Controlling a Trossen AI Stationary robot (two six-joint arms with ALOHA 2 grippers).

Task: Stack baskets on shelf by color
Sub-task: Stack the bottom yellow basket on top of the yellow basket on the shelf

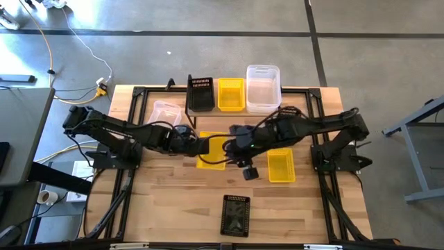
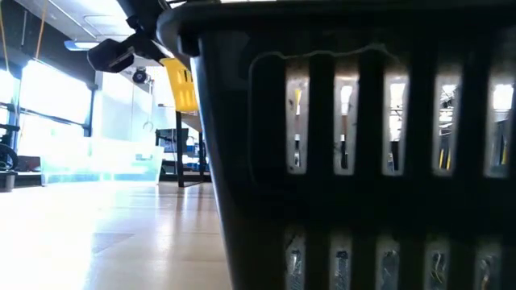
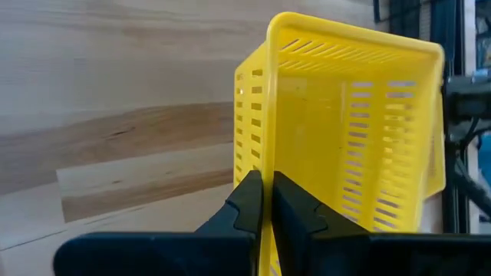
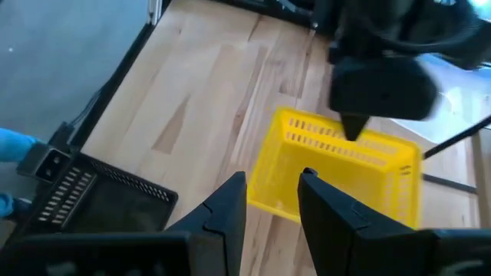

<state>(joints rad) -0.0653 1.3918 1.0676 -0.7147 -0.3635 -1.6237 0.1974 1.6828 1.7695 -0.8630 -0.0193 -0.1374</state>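
Note:
My left gripper (image 3: 266,205) is shut on a yellow basket (image 1: 214,152) above the table's middle; it shows high up in the low view as the yellow basket (image 2: 183,83). My right gripper (image 4: 272,201) is open just before that yellow basket's (image 4: 337,172) opposite side, touching nothing that I can see. On the shelf (image 1: 305,92) at the far edge stand a black basket (image 1: 200,94), a yellow one (image 1: 231,94) and a clear one (image 1: 263,87). On the table rest another clear basket (image 1: 166,111), a yellow one (image 1: 281,165) and a black one (image 1: 236,214). My left gripper pinches the rim of the yellow basket's long side wall (image 3: 267,180), one finger (image 3: 295,211) inside the basket and the other finger (image 3: 245,207) outside. The basket is lifted clear of the table and tilted, stretching away from the fingers toward the right arm.
The black basket (image 2: 355,161) near the table's near edge fills most of the low view. Black frame rails (image 1: 139,104) run along the table's sides. Something blue (image 4: 11,146) shows beyond the table edge in the right wrist view. Bare wood lies at the near left (image 1: 166,208).

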